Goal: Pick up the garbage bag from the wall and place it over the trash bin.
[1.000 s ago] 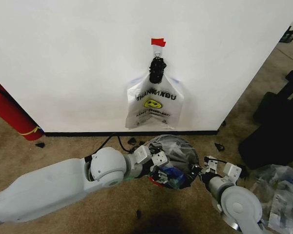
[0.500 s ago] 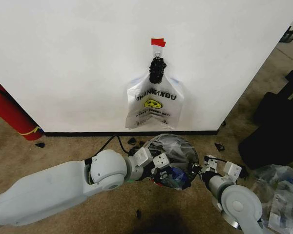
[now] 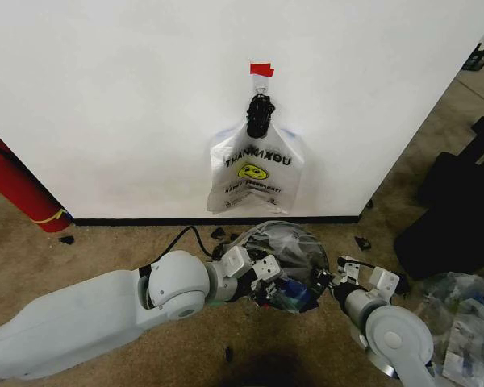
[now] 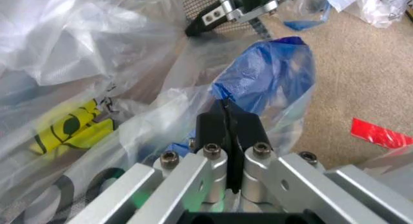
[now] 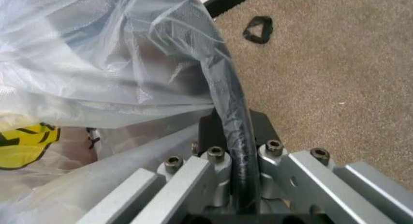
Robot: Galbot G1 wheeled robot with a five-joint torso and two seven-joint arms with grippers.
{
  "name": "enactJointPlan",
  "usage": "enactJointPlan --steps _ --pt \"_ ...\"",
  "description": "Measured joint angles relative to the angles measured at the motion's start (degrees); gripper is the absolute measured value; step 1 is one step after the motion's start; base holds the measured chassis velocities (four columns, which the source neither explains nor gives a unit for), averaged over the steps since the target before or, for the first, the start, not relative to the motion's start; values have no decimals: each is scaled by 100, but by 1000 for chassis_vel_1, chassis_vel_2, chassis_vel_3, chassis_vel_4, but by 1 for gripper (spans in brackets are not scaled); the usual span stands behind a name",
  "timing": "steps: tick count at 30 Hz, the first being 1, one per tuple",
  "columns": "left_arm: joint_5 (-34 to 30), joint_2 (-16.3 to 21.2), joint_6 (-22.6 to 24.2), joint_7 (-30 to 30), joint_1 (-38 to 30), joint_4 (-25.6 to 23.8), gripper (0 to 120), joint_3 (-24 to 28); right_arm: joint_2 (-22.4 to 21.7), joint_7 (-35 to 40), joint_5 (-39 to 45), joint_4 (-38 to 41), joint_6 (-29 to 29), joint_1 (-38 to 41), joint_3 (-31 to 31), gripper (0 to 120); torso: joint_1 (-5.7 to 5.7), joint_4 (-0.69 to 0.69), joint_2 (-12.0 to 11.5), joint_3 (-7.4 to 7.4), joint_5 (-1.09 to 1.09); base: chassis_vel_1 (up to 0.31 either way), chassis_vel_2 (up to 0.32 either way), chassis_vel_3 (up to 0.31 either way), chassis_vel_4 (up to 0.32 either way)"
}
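The trash bin [image 3: 294, 232] stands on the carpet just in front of the wall, a round black bin draped in the see-through garbage bag [image 3: 284, 242]. My left gripper [image 3: 268, 276] sits at the bin's near left side, shut on a fold of the garbage bag [image 4: 161, 112] beside some crumpled blue plastic [image 4: 274, 71]. At the near right side, my right gripper [image 3: 329, 284] is shut where the bag film [image 5: 129, 54] wraps the black rim [image 5: 235, 103]. A yellow print [image 4: 71, 127] shows through the plastic.
A white smiley bag [image 3: 255, 173] hangs on the wall above the bin. A red fire extinguisher [image 3: 16, 189] leans at the left. A clear plastic heap [image 3: 468, 318] and black gear [image 3: 456, 214] crowd the right. A black cable [image 3: 185, 235] and small scraps lie on the carpet.
My left arm has shifted only slightly, closing its gripper on the bag. The right arm and the bin have stayed put.
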Motion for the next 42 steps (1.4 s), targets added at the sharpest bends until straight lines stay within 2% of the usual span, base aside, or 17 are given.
enactJointPlan --steps 4,8,10,13,15,19,21,24,30,38,42 --pt "-30 15 0 -48 12 -18 0 -10 11 -1 3 6 11 -3 5 0 0 -1 0 0 0 0 0 0 0" --pt "-211 126 0 -170 212 -271 0 -223 27 1 40 21 17 -7 43 0 0 -1 0 0 0 0 0 0 0" --pt "-330 289 -1 -214 449 -540 0 -453 51 25 127 25 17 8 101 0 0 -1 0 0 -1 0 0 0 0" --pt "-422 785 -3 -223 912 -1065 0 -813 76 34 207 25 45 16 209 0 0 2 0 0 -1 0 0 0 0" --pt "-421 976 -15 -224 1118 -1243 0 -923 85 40 230 25 50 22 244 0 0 2 0 0 0 0 0 0 0" --pt "-340 1081 -34 -221 1517 -1384 0 -1052 142 105 307 75 48 22 317 0 0 2 0 0 0 0 0 0 0" --pt "-232 1037 -54 -216 1691 -1366 0 -1068 187 199 418 168 29 6 360 0 0 -4 0 0 -1 0 0 0 0" --pt "-2 935 -87 -187 1942 -1249 0 -1107 247 511 781 466 -93 0 384 0 0 -1 0 0 0 0 0 0 0" --pt "491 492 -95 -174 2266 -665 0 -1175 245 801 1214 1071 -282 -192 446 0 0 -1 0 0 0 0 0 0 0" --pt "912 193 -199 -256 2409 -9 0 -1123 122 750 1180 1024 -319 -284 545 0 0 0 0 1 0 0 0 0 0" --pt "977 152 -248 -284 2488 117 0 -1127 96 733 1173 1006 -319 -276 558 0 0 0 1 1 0 0 0 0 0"
